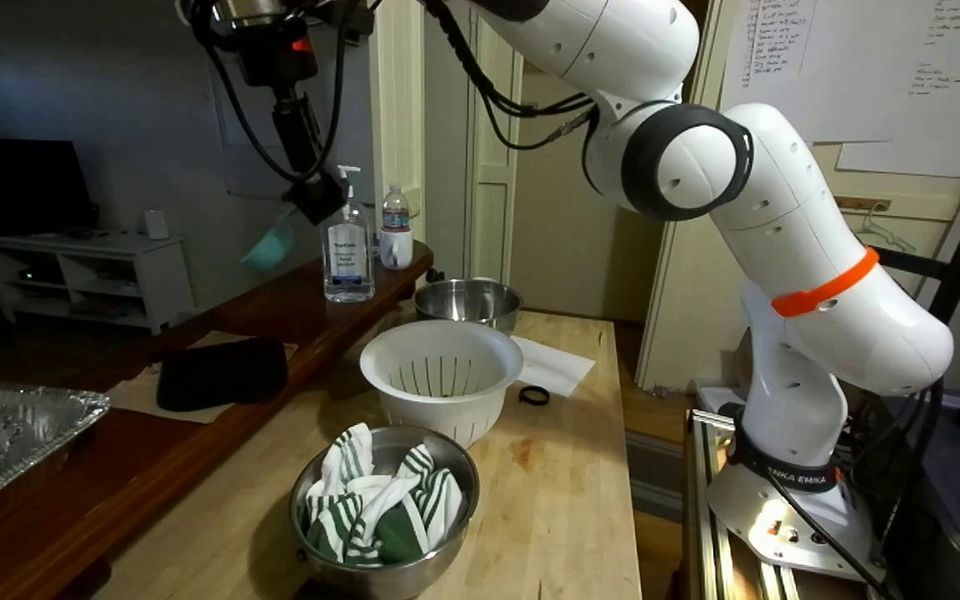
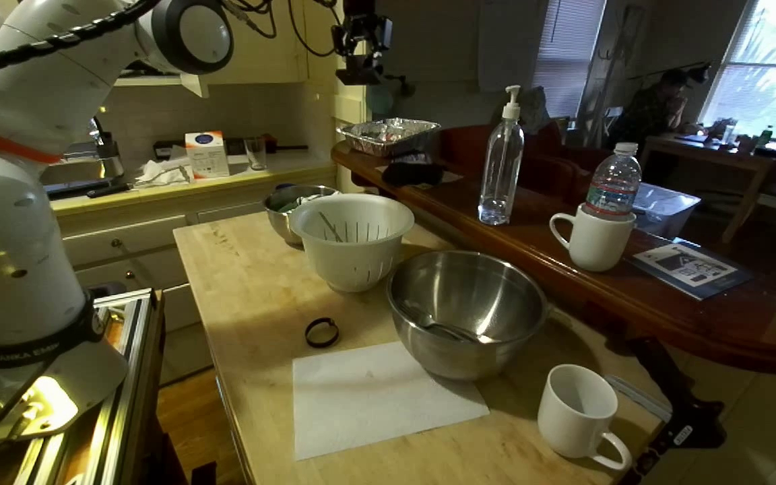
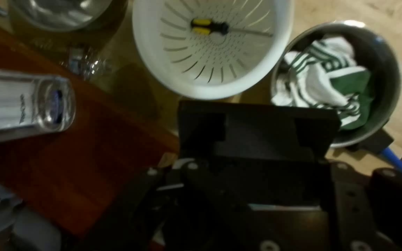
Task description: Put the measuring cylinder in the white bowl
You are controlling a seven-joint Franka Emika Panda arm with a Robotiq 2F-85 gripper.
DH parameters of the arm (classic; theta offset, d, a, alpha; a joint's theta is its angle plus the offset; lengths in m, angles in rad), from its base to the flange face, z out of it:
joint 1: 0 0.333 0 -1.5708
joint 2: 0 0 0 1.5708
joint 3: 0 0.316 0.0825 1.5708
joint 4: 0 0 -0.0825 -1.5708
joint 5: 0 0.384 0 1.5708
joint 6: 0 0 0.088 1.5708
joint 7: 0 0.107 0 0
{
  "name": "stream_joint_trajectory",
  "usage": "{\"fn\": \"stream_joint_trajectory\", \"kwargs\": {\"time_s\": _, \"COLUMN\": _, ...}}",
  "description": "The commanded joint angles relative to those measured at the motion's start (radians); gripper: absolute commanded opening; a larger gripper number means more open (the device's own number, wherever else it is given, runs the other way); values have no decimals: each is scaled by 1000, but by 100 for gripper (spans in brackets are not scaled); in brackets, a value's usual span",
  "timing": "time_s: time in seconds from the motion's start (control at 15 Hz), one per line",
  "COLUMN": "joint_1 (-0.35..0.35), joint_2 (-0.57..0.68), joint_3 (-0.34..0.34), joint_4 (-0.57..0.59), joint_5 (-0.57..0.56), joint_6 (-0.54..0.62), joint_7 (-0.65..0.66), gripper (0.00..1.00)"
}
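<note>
The measuring cylinder [image 1: 270, 246] is a small teal cup. It hangs at the tip of my gripper [image 1: 317, 198], which is shut on it, high above the wooden ledge. The cup also shows dimly beside the gripper [image 2: 360, 71] in an exterior view [image 2: 380, 101]. In the wrist view the black fingers [image 3: 257, 130] hide the cup. The white bowl [image 1: 438, 408] has slotted, flaring sides and stands upright on the table, lower than the gripper and off to one side. It also shows in an exterior view [image 2: 354, 259] and in the wrist view [image 3: 208, 91]. A yellow-black screwdriver [image 3: 218, 28] lies in it.
A metal bowl [image 1: 380, 579] with striped cloth and another metal bowl [image 2: 448, 353] flank the white bowl. A tall pump bottle [image 1: 348, 258] and a mug holding a bottle [image 2: 597, 242] stand on the ledge. A flat black item [image 1: 222, 375] and foil tray [image 1: 55, 404] lie there too.
</note>
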Motion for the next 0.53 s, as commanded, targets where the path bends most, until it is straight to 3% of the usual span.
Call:
{"fn": "stream_joint_trajectory", "kwargs": {"time_s": 0.0, "joint_1": 65, "joint_2": -39, "joint_3": 27, "joint_4": -28, "joint_5": 24, "joint_6": -228, "joint_7": 158, "gripper": 35}}
{"fn": "stream_joint_trajectory", "kwargs": {"time_s": 0.07, "joint_1": 71, "joint_2": -58, "joint_3": 37, "joint_4": -72, "joint_5": 59, "joint_6": -251, "joint_7": 238, "gripper": 35}}
{"fn": "stream_joint_trajectory", "kwargs": {"time_s": 0.13, "joint_1": 73, "joint_2": -109, "joint_3": 12, "joint_4": -204, "joint_5": 141, "joint_6": -194, "joint_7": 317, "gripper": 35}}
{"fn": "stream_joint_trajectory", "kwargs": {"time_s": 0.4, "joint_1": 75, "joint_2": -193, "joint_3": 27, "joint_4": -369, "joint_5": 275, "joint_6": -210, "joint_7": 592, "gripper": 35}}
{"fn": "stream_joint_trajectory", "kwargs": {"time_s": 0.47, "joint_1": 59, "joint_2": -208, "joint_3": 57, "joint_4": -410, "joint_5": 275, "joint_6": -210, "joint_7": 651, "gripper": 35}}
